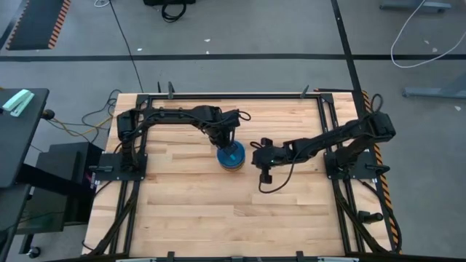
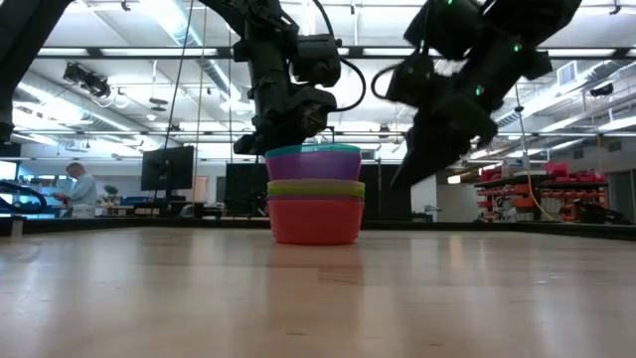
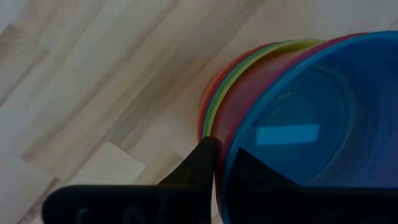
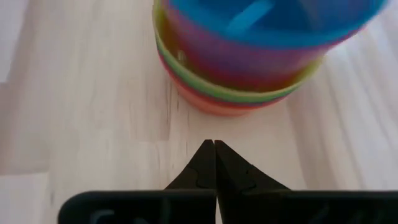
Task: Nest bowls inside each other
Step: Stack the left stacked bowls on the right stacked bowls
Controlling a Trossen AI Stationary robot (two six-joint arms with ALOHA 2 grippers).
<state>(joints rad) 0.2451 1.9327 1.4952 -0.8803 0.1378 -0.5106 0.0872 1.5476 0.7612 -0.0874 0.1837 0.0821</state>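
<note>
The bowls stand nested in one stack point(image 1: 231, 156) near the middle of the wooden table point(image 1: 218, 218), slightly toward its far side. From above mostly the blue bowl point(image 1: 232, 154) on top shows, the rest largely hidden beneath it. In the low view the stack's rims read, from the top, blue, purple point(image 2: 314, 166), green point(image 2: 316, 187) and a red-orange bowl point(image 2: 316, 219) at the bottom. The right wrist view adds a yellow rim point(image 4: 163, 45). That makes five colours I can count; a separate pink one cannot be told from the purple or red-orange.

The left gripper point(image 1: 225, 140) sits at the stack's far edge, one finger point(image 3: 202, 163) outside the rims and the other inside the blue bowl, pinching its wall. The right gripper point(image 1: 256, 156) hovers just right of the stack, apart from it, its fingers point(image 4: 208, 165) pressed together and empty.
</note>
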